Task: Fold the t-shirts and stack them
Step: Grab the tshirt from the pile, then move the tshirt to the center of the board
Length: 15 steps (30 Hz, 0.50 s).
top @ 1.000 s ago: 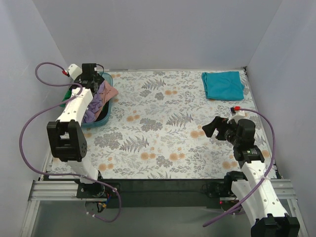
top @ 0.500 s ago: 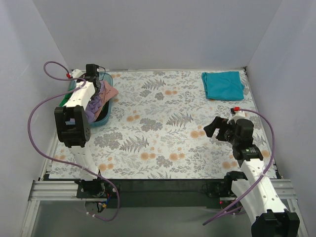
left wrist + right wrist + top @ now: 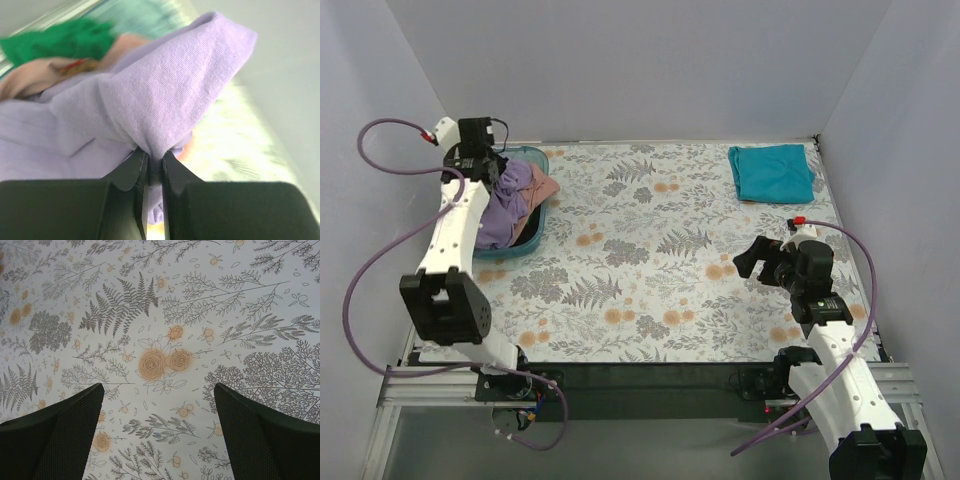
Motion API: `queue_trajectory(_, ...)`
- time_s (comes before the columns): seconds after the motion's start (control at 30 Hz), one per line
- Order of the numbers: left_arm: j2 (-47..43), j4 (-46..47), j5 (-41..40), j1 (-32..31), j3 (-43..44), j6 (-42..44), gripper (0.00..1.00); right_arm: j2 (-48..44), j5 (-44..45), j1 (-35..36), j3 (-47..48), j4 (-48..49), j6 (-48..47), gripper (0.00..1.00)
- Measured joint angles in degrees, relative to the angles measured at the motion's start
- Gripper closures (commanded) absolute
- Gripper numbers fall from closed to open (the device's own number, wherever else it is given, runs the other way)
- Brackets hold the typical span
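The left gripper (image 3: pixel 151 172) is closed tight on a fold of the lavender t-shirt (image 3: pixel 165 95), which rises from the blue-green basket (image 3: pixel 525 240) at the far left of the table; the salmon-pink t-shirt (image 3: pixel 544 187) and the green t-shirt (image 3: pixel 55 42) lie there too. The right gripper (image 3: pixel 157 390) stands wide open and holds nothing, above the flowered tablecloth (image 3: pixel 160 300). The teal t-shirt (image 3: pixel 772 172) lies folded in the far right corner.

From above, the left arm (image 3: pixel 460 225) covers the left side of the basket (image 3: pixel 537 158) at the far left corner. The left wrist view blurs the green t-shirt (image 3: pixel 55 42), and the salmon-pink t-shirt (image 3: pixel 30 77) lies mostly buried under the lavender t-shirt (image 3: pixel 165 100). The fingers (image 3: pixel 55 435) of the right gripper (image 3: pixel 157 386) are cut off by the picture's bottom edge
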Motion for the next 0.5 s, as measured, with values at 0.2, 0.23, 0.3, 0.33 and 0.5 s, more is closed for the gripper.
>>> queue_trajectory(0.2,-18.69,6.43,15.34,-0.15,0.39,0.37,1.00,-3.65,-1.05,0.00,0.02,-0.74,0.02,0.02)
queue_trajectory(0.23,-20.94,7.80,18.91,-0.26,0.76,0.24,1.00,-4.57,-1.29,0.00,0.02,-1.07,0.04,0.02)
queue_trajectory(0.3,-23.80,10.49,24.11,-3.15,1.57,0.09,1.00,-6.60,-1.66,0.00,0.02,-1.88,0.17,0.02)
queue_trajectory(0.33,-24.87,12.09,27.17,-5.68,2.01,0.07,1.00,-7.37,-1.73,0.00,0.02,-2.16,0.20,0.02)
queue_trajectory(0.5,-23.74,17.53,39.36,-20.65,3.78,0.24,1.00,-12.57,-0.81,0.00,0.07,-6.12,0.24,0.02)
